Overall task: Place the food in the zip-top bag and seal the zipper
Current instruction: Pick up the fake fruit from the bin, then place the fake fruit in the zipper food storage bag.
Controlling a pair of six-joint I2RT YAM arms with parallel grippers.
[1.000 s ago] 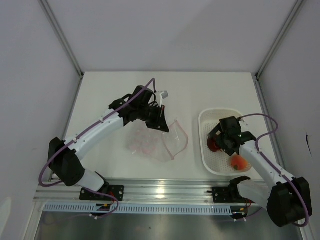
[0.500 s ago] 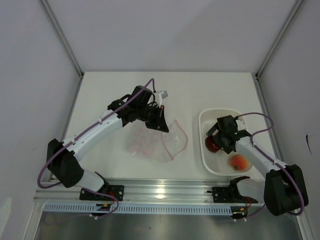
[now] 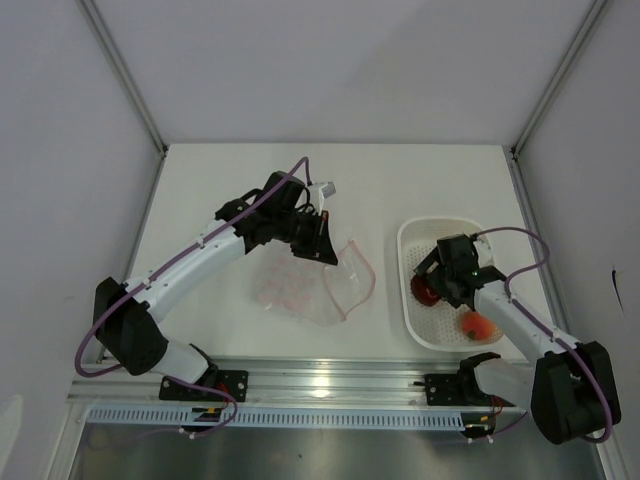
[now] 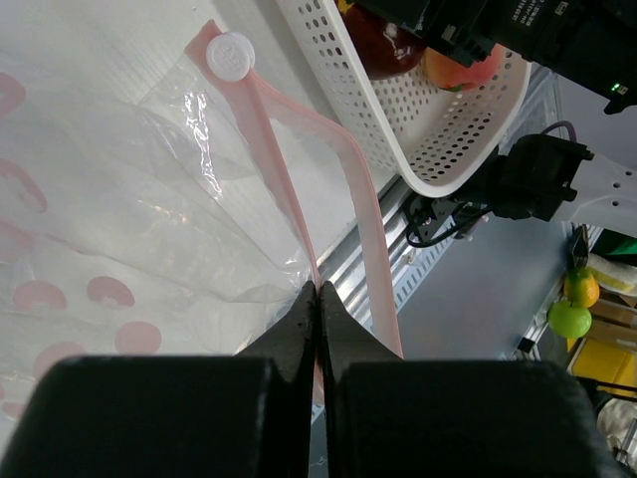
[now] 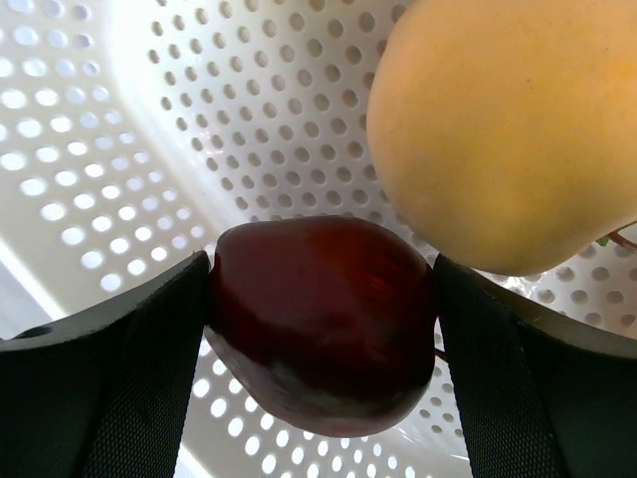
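Overhead, my left pincer [image 3: 325, 250] sits at the far edge of the clear bag [image 3: 295, 290] lying mid-table, and my right pincer [image 3: 437, 285] is down in the white basket [image 3: 405, 240] near an orange-red fruit [image 3: 478, 323]. Left wrist: fingers pinched flat together on the pink zipper strip [image 4: 284, 179], bag mouth gaping beyond. Right wrist: both fingers pressed against a dark red fruit [image 5: 323, 319], spread only as wide as it is, with a yellow fruit [image 5: 508, 129] just beside.
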